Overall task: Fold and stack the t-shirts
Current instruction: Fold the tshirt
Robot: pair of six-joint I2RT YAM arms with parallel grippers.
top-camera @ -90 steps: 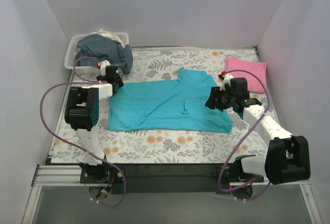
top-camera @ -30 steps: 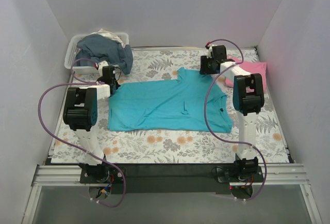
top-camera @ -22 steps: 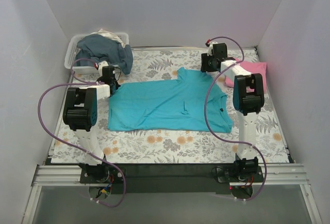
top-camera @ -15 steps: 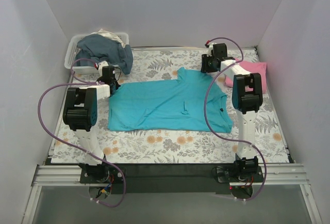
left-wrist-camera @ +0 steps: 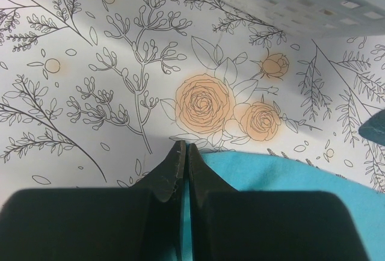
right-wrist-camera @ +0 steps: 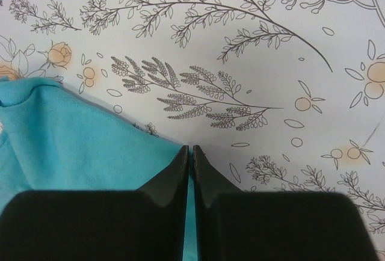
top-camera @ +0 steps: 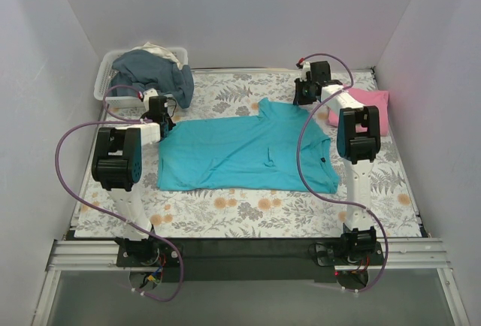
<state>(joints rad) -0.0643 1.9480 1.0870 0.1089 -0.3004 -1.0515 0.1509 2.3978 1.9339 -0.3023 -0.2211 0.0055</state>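
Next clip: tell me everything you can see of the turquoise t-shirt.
The turquoise t-shirt looks like soft, matte knit. It lies folded lengthwise across the middle of the flowered tablecloth, with a small pucker near its centre and a flap jutting toward the far side. The left claw is shut on its far left edge and the right claw on its far edge, toward the right; a sliver of fabric shows inside each.
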